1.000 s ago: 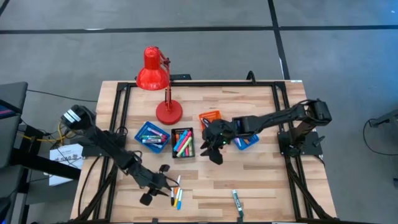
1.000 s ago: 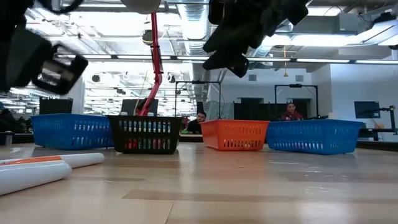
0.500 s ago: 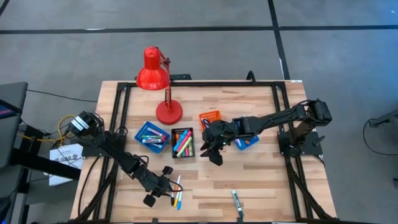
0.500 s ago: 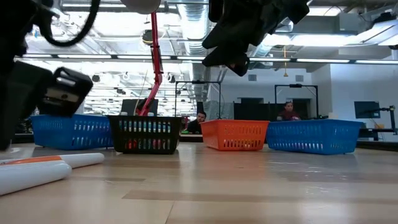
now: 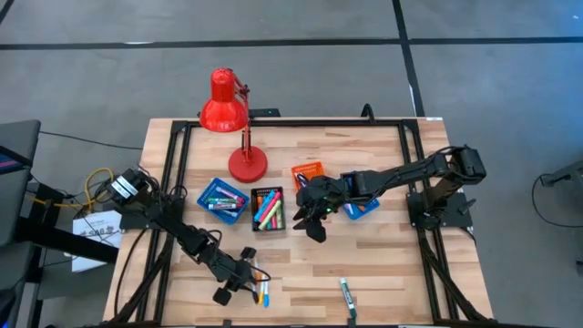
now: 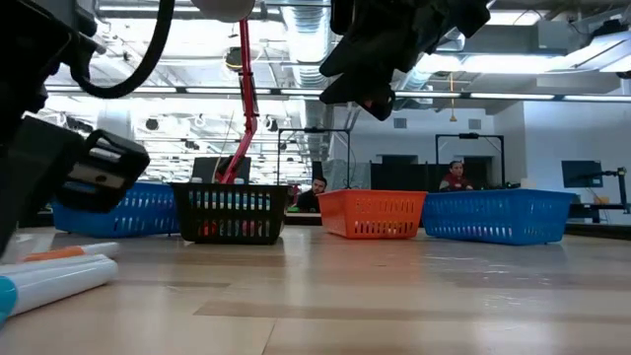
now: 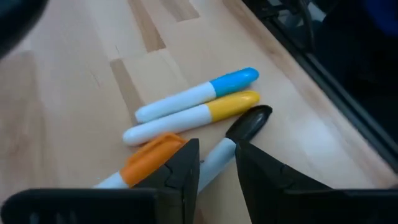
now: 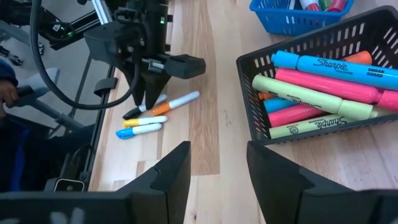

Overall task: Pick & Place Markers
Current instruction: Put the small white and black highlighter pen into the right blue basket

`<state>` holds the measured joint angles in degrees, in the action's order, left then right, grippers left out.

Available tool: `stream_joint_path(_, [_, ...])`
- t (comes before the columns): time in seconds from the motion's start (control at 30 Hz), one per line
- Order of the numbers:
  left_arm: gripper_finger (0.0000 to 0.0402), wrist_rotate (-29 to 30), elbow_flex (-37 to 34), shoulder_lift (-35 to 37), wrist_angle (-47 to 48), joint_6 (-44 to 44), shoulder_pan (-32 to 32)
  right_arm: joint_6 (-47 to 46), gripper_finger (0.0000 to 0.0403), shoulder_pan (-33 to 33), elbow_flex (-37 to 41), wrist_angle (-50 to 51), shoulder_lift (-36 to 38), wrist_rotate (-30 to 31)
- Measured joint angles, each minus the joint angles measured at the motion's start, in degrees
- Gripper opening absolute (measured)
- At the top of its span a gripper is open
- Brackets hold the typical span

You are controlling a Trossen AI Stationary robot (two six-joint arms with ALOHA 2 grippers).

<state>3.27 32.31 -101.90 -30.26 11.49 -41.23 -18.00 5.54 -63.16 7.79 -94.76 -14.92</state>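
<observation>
Several loose markers lie flat on the table near its near-left edge: a black-capped one (image 7: pixel 249 121), an orange-capped one (image 7: pixel 149 158), a yellow-capped one (image 7: pixel 229 104) and a blue-capped one (image 7: pixel 233 79). My left gripper (image 7: pixel 217 174) (image 5: pixel 244 276) is low over them, fingers pointing down and open a little, one finger on each side of the black-capped marker's white barrel (image 7: pixel 216 158). My right gripper (image 5: pixel 314 219) (image 8: pixel 217 180) hangs open above the table beside the black tray (image 5: pixel 267 210), which holds more markers. My left gripper comes from above with its fingers (image 7: pixel 186 168) across the white barrel (image 7: pixel 219 154) of the black-capped marker, which lies flat on the table. Whether the fingers touch the barrel, I cannot tell.
A red lamp (image 5: pixel 228 114) stands at the far side. A blue tray (image 5: pixel 221 198), an orange tray (image 5: pixel 308 171) and a second blue tray (image 5: pixel 363 208) flank the black one. A green marker (image 5: pixel 346 296) lies near the table's near edge. Bare wood shows between it and the trays.
My left gripper has come down and moved toward the table's near edge, over the loose markers. In the low view the nearest markers have shifted a little and a blue cap now shows. My right arm has kept still.
</observation>
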Motion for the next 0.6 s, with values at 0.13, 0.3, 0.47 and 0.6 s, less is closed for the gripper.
stream_joint_path(0.13, [0.0102,-1.0,-0.1,0.4,0.8,2.3,-0.1,0.0,0.0146,0.0,0.0,-0.1,0.0,0.0])
stream_joint_path(0.3, [0.0102,-1.9,-0.3,1.0,1.9,2.5,-0.2,0.0,0.0148,0.0,0.0,-0.1,0.0,0.0])
stream_joint_path(0.47, [0.0102,-2.0,-0.4,0.8,1.7,2.2,-0.5,0.0,0.0146,0.0,0.0,-0.1,0.0,0.0])
stream_joint_path(0.6, [0.0101,-0.6,-0.4,0.6,1.7,0.6,-0.4,0.0,0.0144,0.0,0.0,-0.3,0.0,0.0])
